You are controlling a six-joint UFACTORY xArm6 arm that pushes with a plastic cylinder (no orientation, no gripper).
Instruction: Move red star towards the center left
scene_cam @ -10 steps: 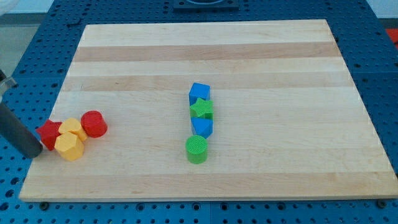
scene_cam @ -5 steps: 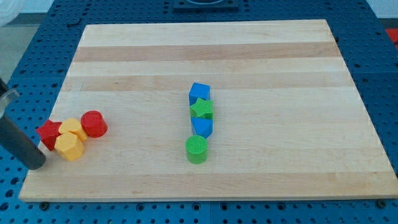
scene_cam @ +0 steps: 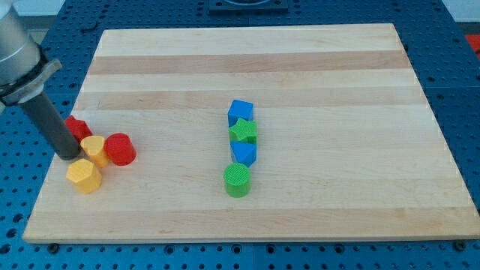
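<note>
Red star (scene_cam: 77, 127) sits near the wooden board's (scene_cam: 300, 67) left edge, touching my tip (scene_cam: 70, 154); no jaws visible.

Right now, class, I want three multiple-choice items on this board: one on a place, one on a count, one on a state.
1. Where is my tip?
A. at the view's left, by the red star
B. beside the green cylinder
C. at the top right corner

2. How many blue blocks?
A. one
B. two
C. four

3. The yellow blocks:
A. stacked
B. side by side
C. off the board

Key: A, the rod ends beside the star; B, two in the middle column; B, both lie flat.
</note>
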